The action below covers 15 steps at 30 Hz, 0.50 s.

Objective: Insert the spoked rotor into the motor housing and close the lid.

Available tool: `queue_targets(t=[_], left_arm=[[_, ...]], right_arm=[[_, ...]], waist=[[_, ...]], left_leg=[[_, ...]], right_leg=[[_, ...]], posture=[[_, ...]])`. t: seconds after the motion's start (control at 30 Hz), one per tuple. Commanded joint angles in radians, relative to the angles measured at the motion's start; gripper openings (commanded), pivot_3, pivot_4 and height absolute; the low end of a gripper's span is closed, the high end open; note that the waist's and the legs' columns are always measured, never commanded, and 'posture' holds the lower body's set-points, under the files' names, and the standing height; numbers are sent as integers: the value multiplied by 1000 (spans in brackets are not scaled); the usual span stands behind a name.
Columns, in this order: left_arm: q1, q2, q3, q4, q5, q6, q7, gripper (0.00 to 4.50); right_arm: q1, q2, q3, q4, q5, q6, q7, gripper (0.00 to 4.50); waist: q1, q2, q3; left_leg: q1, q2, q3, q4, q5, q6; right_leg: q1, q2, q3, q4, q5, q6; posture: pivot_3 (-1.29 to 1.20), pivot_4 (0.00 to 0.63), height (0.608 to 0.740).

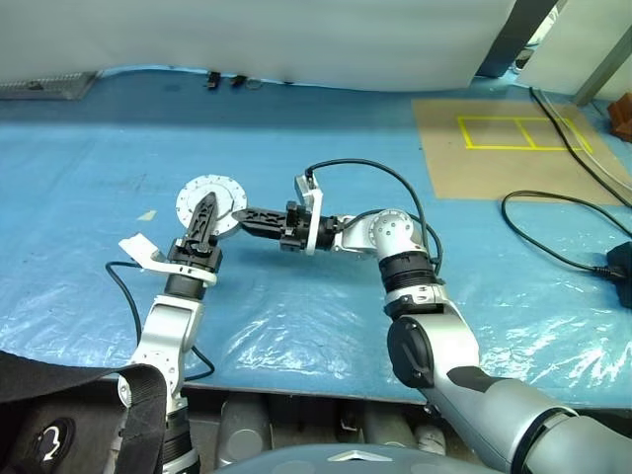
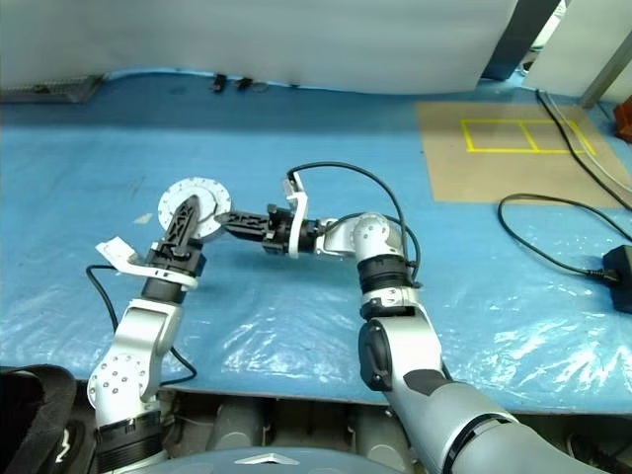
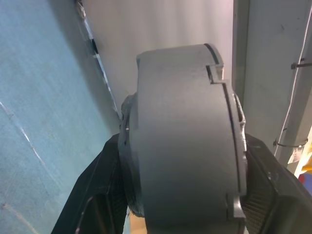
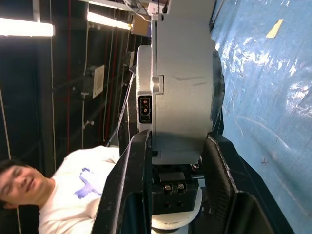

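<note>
The left end effector (image 1: 205, 212) is clamped on the rim of the motor housing (image 1: 209, 203), held up above the blue desk (image 1: 296, 306). From the right, the right end effector (image 1: 247, 218) also grips it — the lid looks seated, so closing appears nearly done.

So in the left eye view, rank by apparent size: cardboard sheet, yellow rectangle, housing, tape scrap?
1. cardboard sheet
2. yellow rectangle, taped on it
3. housing, though it is held up nearer the camera, so it looks larger than it would lying flat
4. tape scrap
</note>
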Motion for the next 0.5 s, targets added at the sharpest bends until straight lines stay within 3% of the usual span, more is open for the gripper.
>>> queue_targets(t=[0.03,0.4,0.5], left_arm=[[-10,6,-24,-19,36,-8,11,2465],[-63,-72,-35,18,17,-89,-3,2465],[-83,-85,-30,45,17,-125,-2,2465]], right_arm=[[-86,27,-89,24,51,-97,-54,1078],[-104,33,-33,82,19,-169,-72,1078],[-120,18,-27,77,32,-171,-47,2052]], waist=[[0,0,0],[-1,0,0],[-1,0,0]], left_leg=[[0,0,0,1,0,0],[0,0,0,4,0,0],[0,0,0,4,0,0]], right_leg=[[0,0,0,1,0,0],[0,0,0,4,0,0],[0,0,0,4,0,0]], posture=[[0,150,740],[0,150,740],[0,150,740]])
